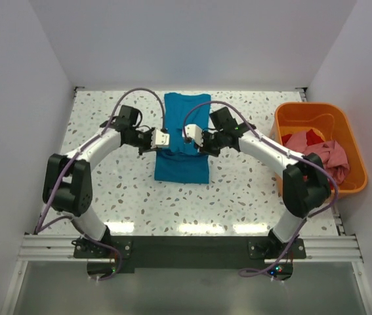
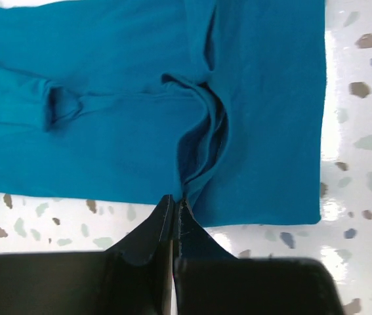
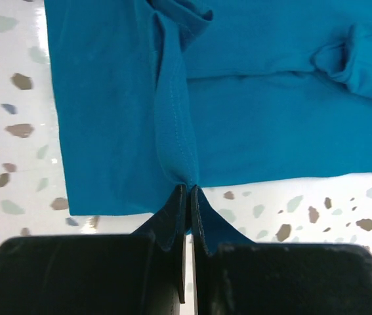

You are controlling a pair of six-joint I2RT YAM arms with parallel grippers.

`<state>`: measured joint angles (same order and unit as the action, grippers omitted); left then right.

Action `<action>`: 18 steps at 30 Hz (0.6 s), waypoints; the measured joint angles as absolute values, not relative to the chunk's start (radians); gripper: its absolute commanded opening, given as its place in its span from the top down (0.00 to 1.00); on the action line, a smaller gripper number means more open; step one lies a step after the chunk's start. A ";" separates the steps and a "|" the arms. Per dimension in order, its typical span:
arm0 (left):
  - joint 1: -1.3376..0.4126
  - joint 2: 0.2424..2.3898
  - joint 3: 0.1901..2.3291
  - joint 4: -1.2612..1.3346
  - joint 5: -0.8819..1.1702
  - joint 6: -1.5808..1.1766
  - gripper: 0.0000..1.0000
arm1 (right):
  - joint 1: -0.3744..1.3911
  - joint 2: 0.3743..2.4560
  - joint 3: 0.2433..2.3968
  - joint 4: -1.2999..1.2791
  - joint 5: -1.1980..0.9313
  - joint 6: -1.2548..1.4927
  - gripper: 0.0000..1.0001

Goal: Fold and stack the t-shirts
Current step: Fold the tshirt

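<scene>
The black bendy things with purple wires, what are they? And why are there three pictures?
They are two robot arms, the left arm and the right arm, bolted to a speckled table. The big picture looks down from above. The other two pictures come from small cameras on the wrists, so you see each arm's own fingers close up. On the table lies a teal-blue t-shirt, already folded into a narrow strip. The left gripper and the right gripper each pinch a fold of it, one from each side, with fingers closed. The orange tub on the right holds pink and red clothes.
</scene>
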<state>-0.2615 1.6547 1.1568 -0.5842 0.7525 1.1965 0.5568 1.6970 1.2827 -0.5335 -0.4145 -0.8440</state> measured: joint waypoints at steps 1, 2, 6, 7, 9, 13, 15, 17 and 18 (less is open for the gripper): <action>-0.255 1.685 1.189 -0.582 0.753 1.198 1.00 | 0.540 1.720 1.305 -0.535 -0.417 -0.854 1.00; -0.247 1.720 1.225 -0.585 0.751 1.200 1.00 | 0.530 1.743 1.329 -0.539 -0.421 -0.862 1.00; -0.220 1.840 1.353 -0.579 0.751 1.207 1.00 | 0.491 1.844 1.430 -0.548 -0.439 -0.897 1.00; -0.215 1.868 1.381 -0.577 0.749 1.209 1.00 | 0.482 1.867 1.456 -0.555 -0.442 -0.904 1.00; -0.209 1.913 1.427 -0.578 0.749 1.215 1.00 | 0.468 1.914 1.507 -0.567 -0.446 -0.916 1.00; -0.204 1.990 1.510 -0.578 0.746 1.218 1.00 | 0.445 1.997 1.597 -0.577 -0.457 -0.934 1.00; -0.204 2.015 1.533 -0.578 0.744 1.220 1.00 | 0.437 2.036 1.635 -0.581 -0.460 -0.943 1.00; -0.204 2.039 1.552 -0.577 0.743 1.220 1.00 | 0.430 2.069 1.663 -0.583 -0.462 -0.949 1.00; -0.204 2.048 1.558 -0.576 0.741 1.219 1.00 | 0.428 2.078 1.671 -0.585 -0.462 -0.952 1.00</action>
<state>-0.2039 2.0476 1.5578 -0.5762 0.7414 1.2194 0.4282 2.0781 1.6714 -0.5846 -0.4622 -0.9516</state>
